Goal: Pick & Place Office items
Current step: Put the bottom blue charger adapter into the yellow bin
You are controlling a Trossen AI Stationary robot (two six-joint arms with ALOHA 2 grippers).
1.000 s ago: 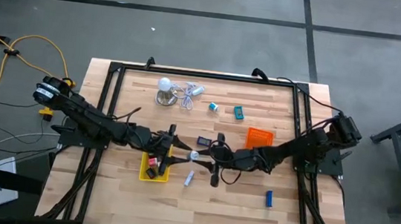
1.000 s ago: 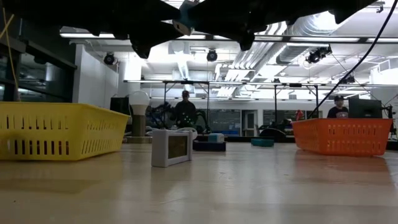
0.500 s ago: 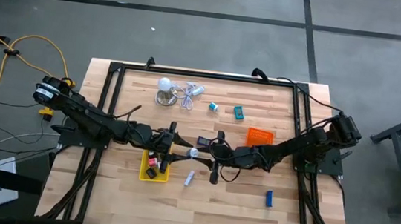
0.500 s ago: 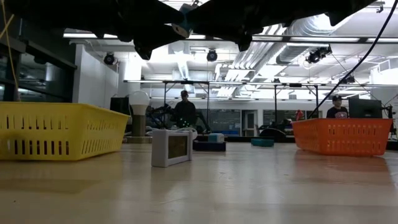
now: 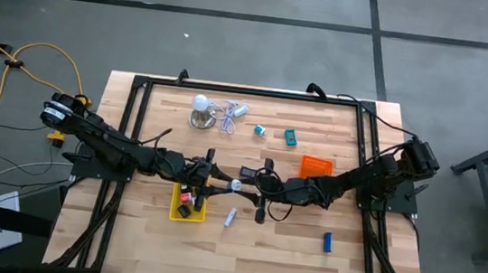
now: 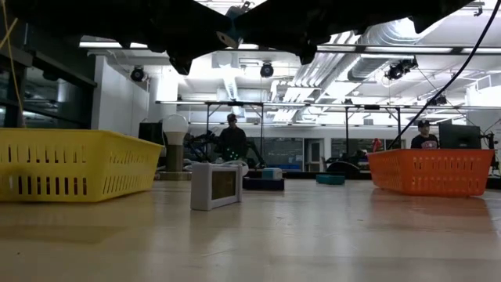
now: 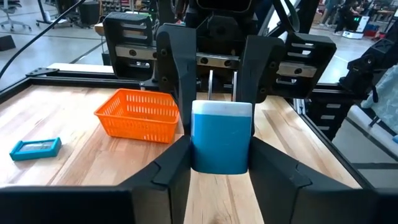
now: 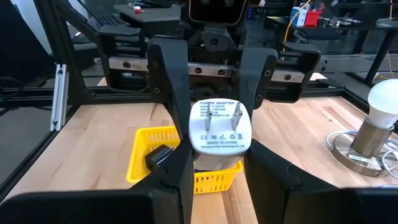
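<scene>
While both arms meet mid-table, both claws grip the same adapter (image 5: 235, 187).

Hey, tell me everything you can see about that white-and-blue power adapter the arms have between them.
The power adapter is a small rounded white-and-blue plastic block. Two flat metal prongs and printed lettering face the right wrist camera. It hangs in mid-air above the table, near the yellow tray. The left gripper and the right gripper face each other around it, with fingers pressed against its sides.
</scene>
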